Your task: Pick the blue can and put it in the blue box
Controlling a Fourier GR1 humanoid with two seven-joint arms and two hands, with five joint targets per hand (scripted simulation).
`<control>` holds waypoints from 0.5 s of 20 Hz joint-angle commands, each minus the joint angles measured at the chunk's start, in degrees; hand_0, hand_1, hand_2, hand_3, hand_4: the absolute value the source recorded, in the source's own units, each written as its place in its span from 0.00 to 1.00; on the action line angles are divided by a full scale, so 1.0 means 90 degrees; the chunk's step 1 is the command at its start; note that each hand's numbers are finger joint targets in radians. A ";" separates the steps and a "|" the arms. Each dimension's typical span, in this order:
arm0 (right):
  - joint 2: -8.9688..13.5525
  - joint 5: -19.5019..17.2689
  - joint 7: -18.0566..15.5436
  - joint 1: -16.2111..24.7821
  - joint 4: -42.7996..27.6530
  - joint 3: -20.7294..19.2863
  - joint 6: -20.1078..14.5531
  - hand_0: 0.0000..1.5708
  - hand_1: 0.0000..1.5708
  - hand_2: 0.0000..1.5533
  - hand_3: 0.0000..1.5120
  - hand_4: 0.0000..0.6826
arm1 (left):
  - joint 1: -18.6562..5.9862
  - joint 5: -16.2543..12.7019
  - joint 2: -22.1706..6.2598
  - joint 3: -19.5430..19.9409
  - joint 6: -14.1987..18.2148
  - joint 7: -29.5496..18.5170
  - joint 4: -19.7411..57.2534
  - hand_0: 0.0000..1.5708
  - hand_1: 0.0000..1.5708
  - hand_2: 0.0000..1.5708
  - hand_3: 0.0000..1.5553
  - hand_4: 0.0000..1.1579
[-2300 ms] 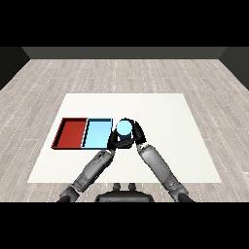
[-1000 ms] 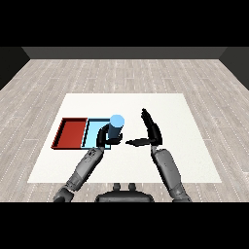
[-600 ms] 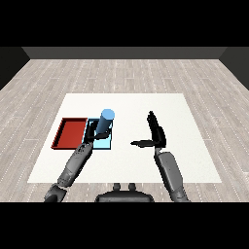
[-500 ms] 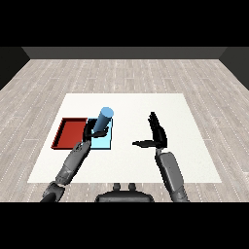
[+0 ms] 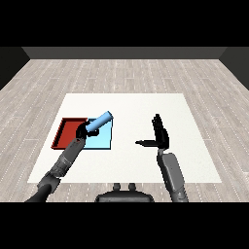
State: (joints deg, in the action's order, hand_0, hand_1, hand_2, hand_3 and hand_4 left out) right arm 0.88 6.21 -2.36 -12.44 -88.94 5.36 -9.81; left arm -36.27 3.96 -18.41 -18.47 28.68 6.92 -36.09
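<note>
Table [image 5: 146,165] carries two trays, one red tray [image 5: 65,133] and one blue tray [image 5: 103,140], side by side; left hand [image 5: 81,131] curls round the one blue can [image 5: 99,122], tilted above the blue tray; right hand [image 5: 160,137] stands apart, fingers straight, holding nothing.

A blue can [image 5: 100,121] is showing against a light blue tray [image 5: 103,138], with a red tray [image 5: 65,132] lying beside it on the white table [image 5: 131,107]. Both hands, left [image 5: 81,130] and right [image 5: 160,136], are showing black on grey forearms, and pale grey wood-plank flooring [image 5: 121,75] is running around the table.
</note>
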 commanded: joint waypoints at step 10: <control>0.0018 0.0151 -0.0272 -0.0390 0.1080 -0.0489 0.0017 0.00 0.00 0.00 0.00 0.00 | -0.1591 0.0975 0.0854 -0.0477 -0.1084 0.1691 0.3349 0.77 0.77 0.68 0.00 0.71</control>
State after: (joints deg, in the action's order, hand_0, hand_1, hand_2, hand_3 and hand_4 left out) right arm 1.53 7.86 -4.68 -15.00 -81.12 1.35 -8.87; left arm -47.81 10.26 -12.56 -20.61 24.06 17.49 -12.34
